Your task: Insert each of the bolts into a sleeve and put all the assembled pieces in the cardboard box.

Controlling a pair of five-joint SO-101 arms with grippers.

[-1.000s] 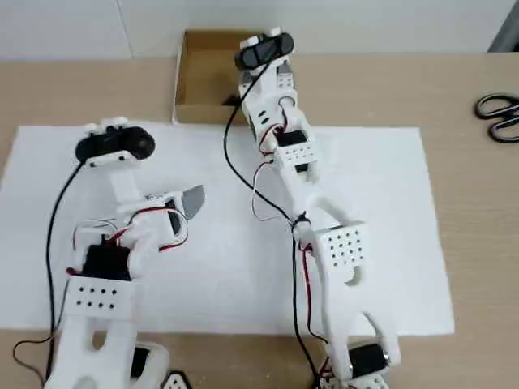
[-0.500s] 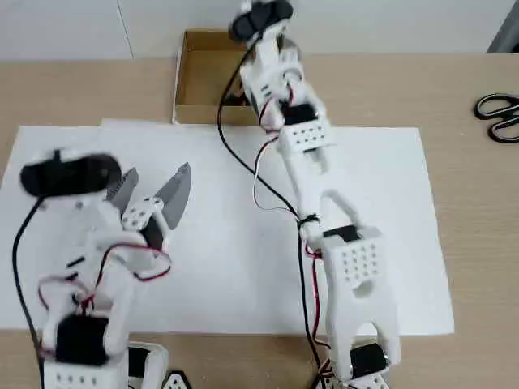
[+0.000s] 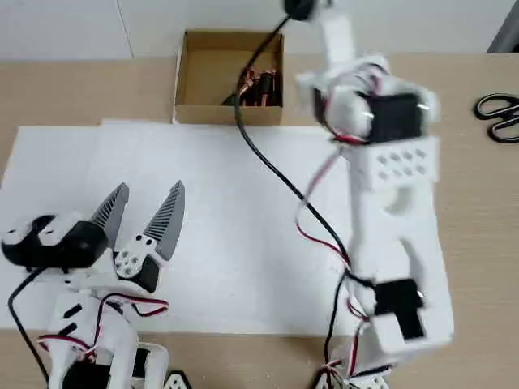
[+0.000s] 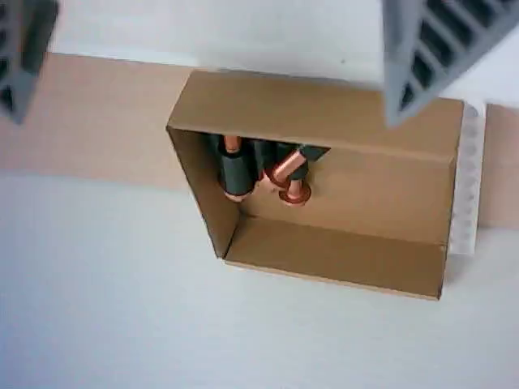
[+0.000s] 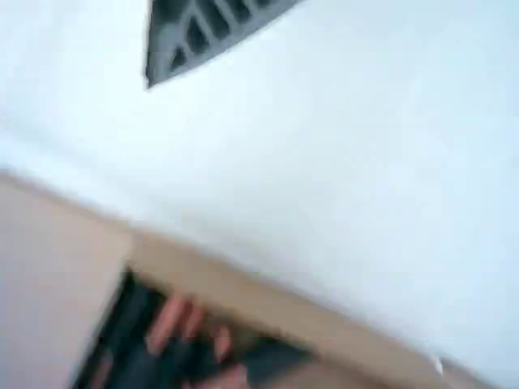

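Cardboard, brown and open-topped, makes the small square box at the far edge of the white paper sheet. It holds the copper bolts pushed into black sleeves, which lie heaped against one wall. The left wrist view looks straight down on them, some overlapping.

The left gripper hangs low over the near part of the sheet, well apart from the box, with its grey jaws spread wide and nothing between them. The right gripper is up above the paper, off the box's near side. I cannot tell whether it is apart or together.

Every assembled piece I can find is in the box, so the step in hand is probably clearing the arms away. To do that well, lift the right arm up and clear of the box before swinging it. Its black cable crosses the box's front wall and could drag the box along the wooden counter — watch it. The left arm need not move.
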